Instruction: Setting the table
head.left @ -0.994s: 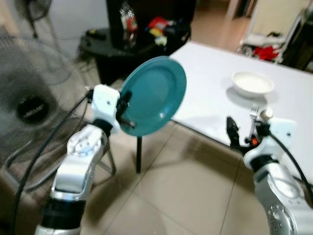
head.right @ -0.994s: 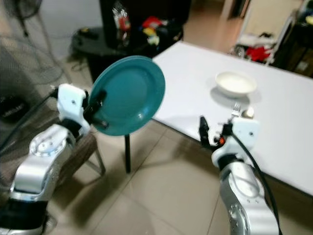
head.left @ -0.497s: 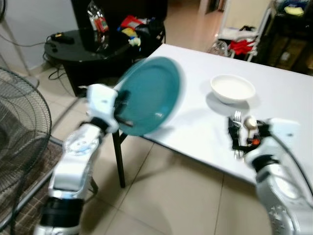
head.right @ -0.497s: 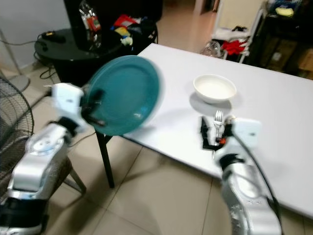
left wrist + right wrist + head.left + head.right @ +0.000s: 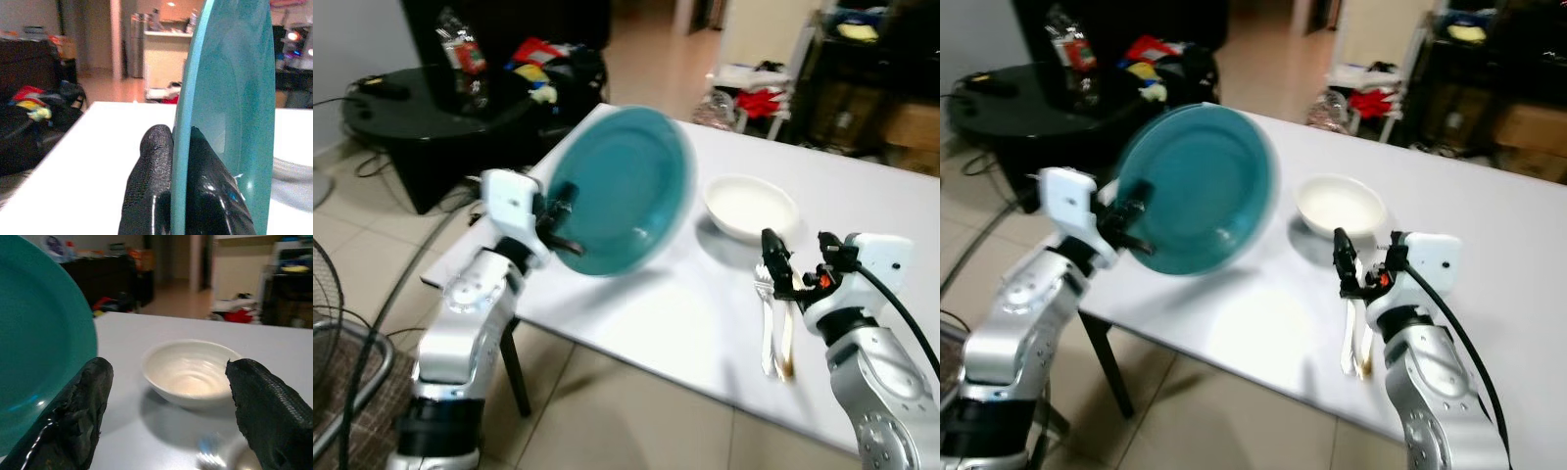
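Centre-left of the head view: round glossy teal plate tilted above the white counter, rim clenched by the left hand. Lower right: right hand spread wide and empty over a fork and spoon, beside a smooth white bowl. Left wrist view: textured black fingers pinching the plate's thin edge.

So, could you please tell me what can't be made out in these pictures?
- Table: its far right side is cut off by the frame edge in the eye views.
- Fork and spoon: blurred in the right wrist view, cut by its edge.
- Clutter on the dark side table: too small and blurred to identify.
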Robot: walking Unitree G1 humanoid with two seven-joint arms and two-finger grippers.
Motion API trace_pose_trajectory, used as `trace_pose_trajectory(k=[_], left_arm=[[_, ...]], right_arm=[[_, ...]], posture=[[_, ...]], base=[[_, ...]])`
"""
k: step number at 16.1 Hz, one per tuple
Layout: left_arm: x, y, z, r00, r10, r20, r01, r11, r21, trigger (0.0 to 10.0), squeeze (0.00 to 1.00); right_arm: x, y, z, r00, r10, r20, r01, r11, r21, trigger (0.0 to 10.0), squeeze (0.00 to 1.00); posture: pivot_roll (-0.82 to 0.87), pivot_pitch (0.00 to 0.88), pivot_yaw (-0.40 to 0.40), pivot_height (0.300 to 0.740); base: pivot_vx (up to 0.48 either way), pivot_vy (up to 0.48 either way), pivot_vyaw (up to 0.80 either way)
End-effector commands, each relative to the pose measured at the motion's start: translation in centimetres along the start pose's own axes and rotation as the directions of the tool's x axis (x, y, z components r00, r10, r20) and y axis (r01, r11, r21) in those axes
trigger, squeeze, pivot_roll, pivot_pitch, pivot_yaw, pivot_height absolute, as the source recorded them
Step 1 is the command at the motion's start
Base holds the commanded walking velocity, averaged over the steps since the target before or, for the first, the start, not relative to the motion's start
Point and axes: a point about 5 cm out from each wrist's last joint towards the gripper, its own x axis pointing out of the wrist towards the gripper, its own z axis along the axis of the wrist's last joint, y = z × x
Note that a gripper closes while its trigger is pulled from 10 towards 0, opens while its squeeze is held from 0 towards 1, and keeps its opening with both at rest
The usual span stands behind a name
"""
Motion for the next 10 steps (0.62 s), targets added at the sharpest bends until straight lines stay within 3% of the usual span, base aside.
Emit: trace_pose_trajectory(k=[1, 3, 5, 7, 8, 9, 10], left_arm=[[-0.6, 1.3, 0.7, 0.998, 0.053, 0.017, -0.054, 0.998, 0.021, 10.0, 0.00], [-0.6, 1.2, 0.5, 0.999, 0.040, -0.001, -0.040, 0.998, 0.053, 10.0, 0.00], [0.0, 0.4, 0.2, 0.999, -0.014, -0.041, 0.014, 1.000, -0.015, 10.0, 0.00], [0.5, 0.5, -0.2, 0.997, -0.011, -0.080, 0.006, 0.997, -0.071, 10.0, 0.00], [1.2, 0.6, -0.9, 0.991, -0.015, -0.136, -0.013, 0.980, -0.199, 10.0, 0.00], [1.5, 0.6, -1.3, 0.986, -0.019, -0.168, -0.020, 0.974, -0.226, 10.0, 0.00], [2.3, 0.2, -2.4, 0.972, -0.075, -0.224, -0.008, 0.939, -0.345, 10.0, 0.00]], right_arm=[[-0.1, 0.7, 0.4, 0.999, 0.043, 0.021, -0.043, 0.999, 0.008, 10.0, 0.00], [-0.1, 0.8, 0.4, 0.999, 0.046, 0.018, -0.046, 0.999, 0.008, 10.0, 0.00], [-0.2, 0.7, 0.5, 0.998, 0.069, 0.003, -0.070, 0.997, 0.020, 10.0, 0.00], [-0.3, 0.7, 0.5, 0.995, 0.102, -0.009, -0.102, 0.994, 0.049, 10.0, 0.00], [-0.4, 0.7, 0.6, 0.984, 0.175, -0.029, -0.174, 0.984, 0.045, 10.0, 0.00], [-0.5, 0.7, 0.8, 0.978, 0.206, -0.036, -0.204, 0.978, 0.042, 10.0, 0.00], [-0.9, 0.4, 0.9, 0.957, 0.282, -0.068, -0.282, 0.959, 0.015, 10.0, 0.00]], posture=[[0.01, 0.000, -0.029, 0.740], [0.01, 0.000, -0.028, 0.740], [0.01, 0.000, -0.024, 0.740], [0.01, 0.000, -0.018, 0.740], [0.01, 0.000, -0.018, 0.740], [0.00, 0.000, -0.016, 0.740], [0.00, 0.000, -0.015, 0.740]], base=[[0.000, 0.000, 0.00], [0.000, 0.000, 0.00], [0.000, 0.000, 0.00], [0.000, 0.000, 0.00], [0.000, 0.000, 0.00], [0.000, 0.000, 0.00], [0.000, 0.000, 0.00]])
